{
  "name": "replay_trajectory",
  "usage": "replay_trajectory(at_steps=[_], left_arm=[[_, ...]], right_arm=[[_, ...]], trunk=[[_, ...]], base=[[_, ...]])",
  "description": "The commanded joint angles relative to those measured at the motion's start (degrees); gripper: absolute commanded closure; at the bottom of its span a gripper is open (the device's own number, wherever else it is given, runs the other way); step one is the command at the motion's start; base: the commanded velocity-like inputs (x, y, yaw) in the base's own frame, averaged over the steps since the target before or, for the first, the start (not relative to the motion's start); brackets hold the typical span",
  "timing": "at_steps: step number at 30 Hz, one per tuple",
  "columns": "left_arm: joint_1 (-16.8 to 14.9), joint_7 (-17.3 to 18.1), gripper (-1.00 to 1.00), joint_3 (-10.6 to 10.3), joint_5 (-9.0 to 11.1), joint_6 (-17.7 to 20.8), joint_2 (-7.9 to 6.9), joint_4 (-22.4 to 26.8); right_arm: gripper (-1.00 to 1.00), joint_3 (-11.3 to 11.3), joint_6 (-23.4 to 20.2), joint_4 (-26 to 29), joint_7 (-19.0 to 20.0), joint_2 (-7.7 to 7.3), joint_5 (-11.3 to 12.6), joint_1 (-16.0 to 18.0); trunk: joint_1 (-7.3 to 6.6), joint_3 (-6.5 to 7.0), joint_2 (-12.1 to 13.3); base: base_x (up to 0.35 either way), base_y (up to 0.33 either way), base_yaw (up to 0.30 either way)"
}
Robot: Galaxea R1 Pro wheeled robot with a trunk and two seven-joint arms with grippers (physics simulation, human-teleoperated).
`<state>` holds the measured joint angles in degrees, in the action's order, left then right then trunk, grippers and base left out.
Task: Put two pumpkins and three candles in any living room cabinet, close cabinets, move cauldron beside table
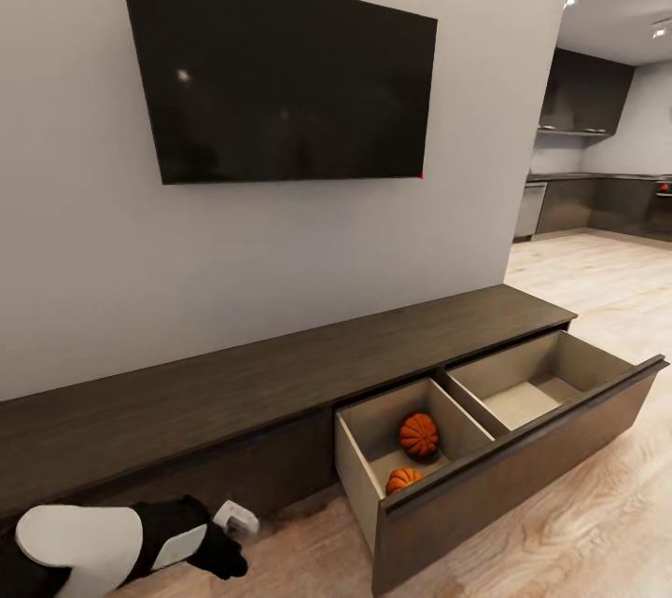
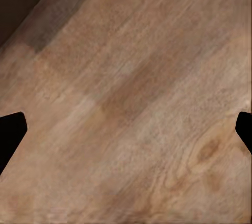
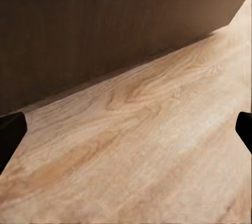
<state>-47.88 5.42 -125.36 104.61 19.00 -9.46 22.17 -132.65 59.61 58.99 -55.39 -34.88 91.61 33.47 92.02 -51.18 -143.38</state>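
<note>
Head view: two pumpkins (image 1: pixel 419 435) lie in the cabinet's (image 1: pixel 280 374) open drawer (image 1: pixel 523 449), left compartment, below the TV (image 1: pixel 280 66). Left tool (image 2: pixel 126 129) and right tool (image 3: pixel 126 129) gape open above floor.

Even, soft light fills the head view, with no hard shadows. The wall (image 1: pixel 280 253) is evenly lit; the TV (image 1: pixel 280 76) shows one faint glare spot on its black screen. Small ceiling lights (image 1: pixel 569 1) glow at far right. The drawer (image 1: pixel 504 430) interior is shaded at its near side, and a dark shadow lies under the cabinet (image 1: pixel 233 383). Straight lines stay straight out to the edges. Both wrist views are soft and blurred, the floor (image 2: pixel 136 103) grain smeared.
</note>
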Motion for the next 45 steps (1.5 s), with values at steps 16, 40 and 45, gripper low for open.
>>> replay_trajectory(at_steps=[16,40,45], left_arm=[[21.25,-19.27,-1.00,-9.18,17.80,-19.31,-4.56,14.40],[37.58,-13.06,-1.00,-8.93,30.39,-30.76,6.50,-13.75],[37.59,-13.16,-1.00,-8.94,30.39,-30.82,7.45,-17.03]], right_arm=[[-1.00,0.17,-33.64,-36.49,56.92,16.20,39.66,-30.05],[-1.00,5.61,-29.88,-57.78,55.38,27.68,39.26,-30.34],[-1.00,9.44,-27.86,-58.18,54.70,27.53,39.19,-30.37]], trunk=[[-0.02,-0.05,-0.03],[-0.02,-0.06,-0.03],[-0.02,-0.15,-0.03]], base=[[0.000,0.000,0.000],[0.003,-0.032,0.029],[0.014,-0.065,0.258]])
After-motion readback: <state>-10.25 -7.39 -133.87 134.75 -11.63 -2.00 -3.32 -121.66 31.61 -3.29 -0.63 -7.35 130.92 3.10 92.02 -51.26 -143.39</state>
